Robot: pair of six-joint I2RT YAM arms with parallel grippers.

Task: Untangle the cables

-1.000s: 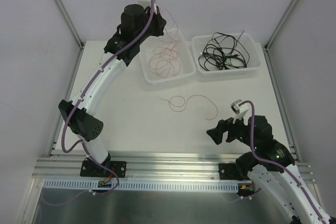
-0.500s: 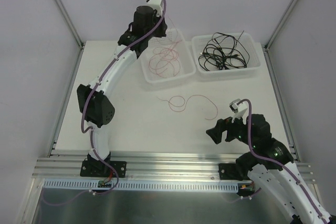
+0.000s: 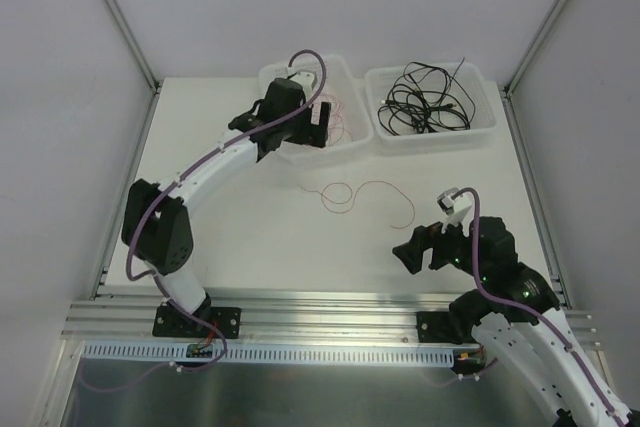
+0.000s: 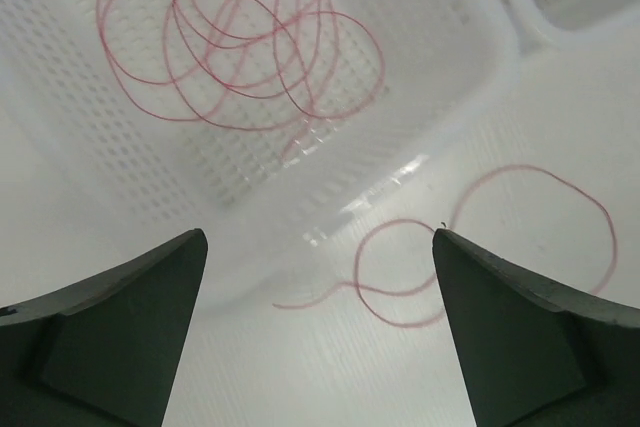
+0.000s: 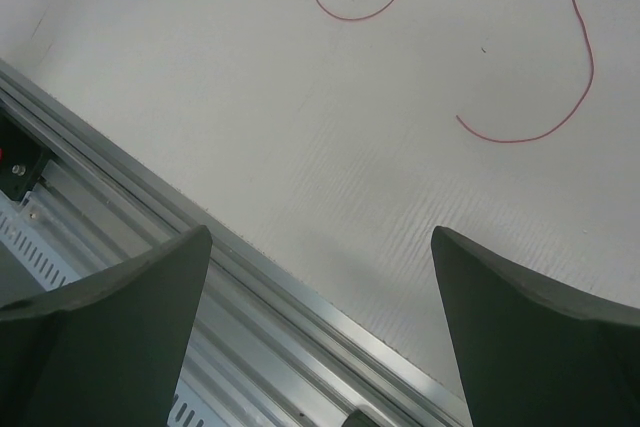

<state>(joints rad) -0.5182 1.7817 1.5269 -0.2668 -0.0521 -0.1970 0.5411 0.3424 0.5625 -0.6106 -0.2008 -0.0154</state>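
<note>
Thin red cables (image 4: 240, 57) lie coiled in the left white perforated basket (image 3: 345, 147). My left gripper (image 3: 315, 135) hovers over that basket's near edge, open, with nothing between its fingers (image 4: 110, 337). One loose red cable (image 3: 365, 195) curls on the table in front of the baskets; the left wrist view shows this loose strand (image 4: 480, 247) too. Black cables (image 3: 425, 102) sit tangled in the right basket (image 3: 480, 127). My right gripper (image 3: 410, 252) is open and empty above the table's near edge, the loose red cable (image 5: 560, 47) beyond it.
The two baskets stand side by side at the back of the white table (image 3: 240, 227). An aluminium rail (image 5: 250, 277) runs along the near edge under my right gripper. Grey walls and frame posts (image 3: 120, 17) close in the sides.
My left gripper, shut on a raised red strand a second ago, has opened and come down and forward over the left basket. The red cables now lie in it. The right arm is still.
</note>
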